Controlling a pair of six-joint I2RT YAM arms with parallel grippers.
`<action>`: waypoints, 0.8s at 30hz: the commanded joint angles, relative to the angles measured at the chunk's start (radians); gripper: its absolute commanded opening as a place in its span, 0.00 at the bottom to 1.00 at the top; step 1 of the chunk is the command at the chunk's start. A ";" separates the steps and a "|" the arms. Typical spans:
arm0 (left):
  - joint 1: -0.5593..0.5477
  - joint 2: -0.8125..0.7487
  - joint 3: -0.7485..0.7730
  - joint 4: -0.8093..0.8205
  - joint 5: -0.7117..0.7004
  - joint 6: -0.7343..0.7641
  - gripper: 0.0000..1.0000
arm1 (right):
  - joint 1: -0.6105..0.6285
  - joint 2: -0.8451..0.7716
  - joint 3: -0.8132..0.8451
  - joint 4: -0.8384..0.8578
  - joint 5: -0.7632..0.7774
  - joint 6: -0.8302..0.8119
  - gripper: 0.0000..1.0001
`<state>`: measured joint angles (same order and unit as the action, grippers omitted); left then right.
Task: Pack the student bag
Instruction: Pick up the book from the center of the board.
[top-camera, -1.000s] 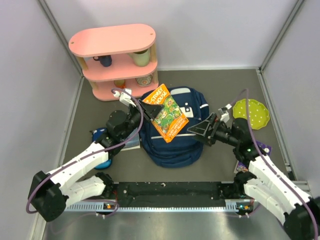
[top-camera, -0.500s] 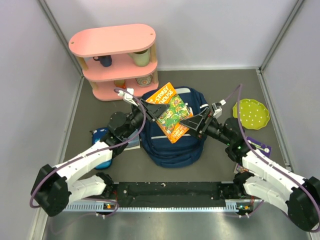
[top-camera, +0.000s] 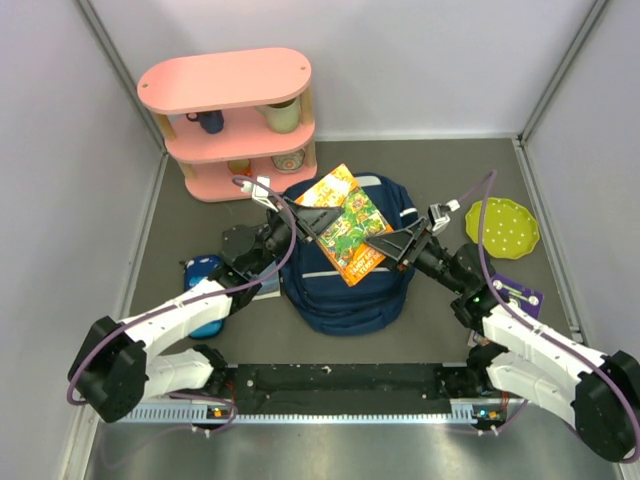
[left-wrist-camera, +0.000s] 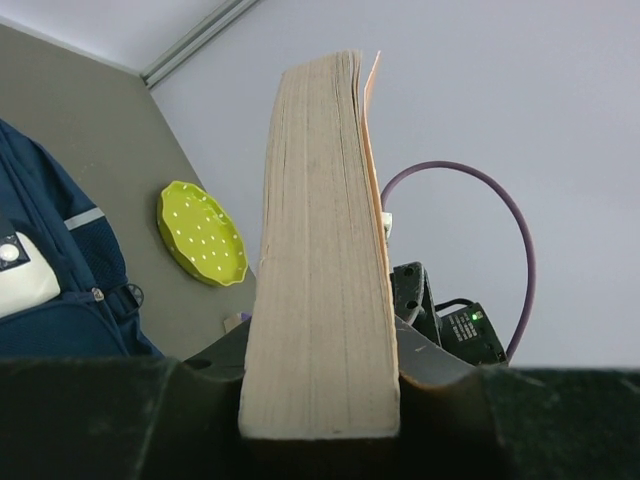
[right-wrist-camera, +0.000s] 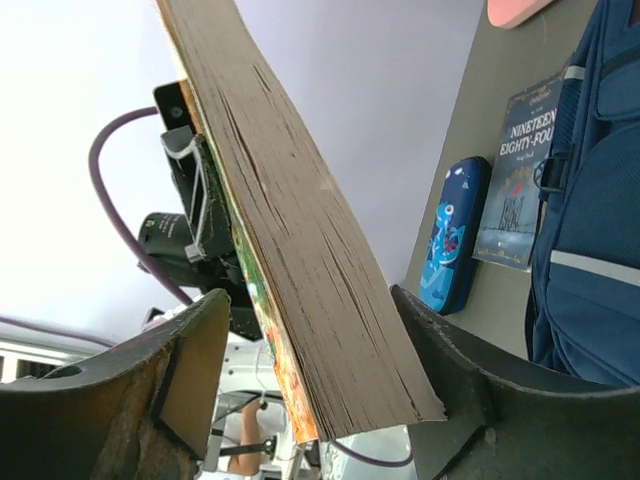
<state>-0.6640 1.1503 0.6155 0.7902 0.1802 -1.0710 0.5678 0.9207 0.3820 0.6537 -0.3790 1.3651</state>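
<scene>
The student bag (top-camera: 340, 295) lies flat in the middle of the table (top-camera: 450, 170), directly below both grippers. The left gripper (top-camera: 297, 215) is clamped on one end of a colourful book (top-camera: 348, 228) held well above the bag. The right gripper (top-camera: 382, 245) straddles the book's opposite edge with its jaws apart, though the wrist view does not make clear whether either finger touches the pages.

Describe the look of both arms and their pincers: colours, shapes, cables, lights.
The left arm and right arm have white shells on their long links, with black joints and wrists. Along each runs a looping purple cable. The left pincer and right pincer are black, tapering to two fingers. A small green light glows on the right arm.
</scene>
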 joint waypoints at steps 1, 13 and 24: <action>-0.005 -0.009 0.004 0.156 0.007 -0.029 0.00 | 0.010 -0.026 0.001 0.112 0.015 -0.004 0.61; -0.005 0.005 0.021 0.038 0.047 0.002 0.15 | 0.010 -0.055 0.017 0.075 0.029 -0.038 0.00; -0.005 -0.126 0.159 -0.732 -0.064 0.523 0.98 | 0.012 -0.414 0.181 -0.854 0.561 -0.346 0.00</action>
<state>-0.6659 1.0946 0.7082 0.3321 0.1619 -0.8181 0.5720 0.6220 0.4301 0.1299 -0.1307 1.1538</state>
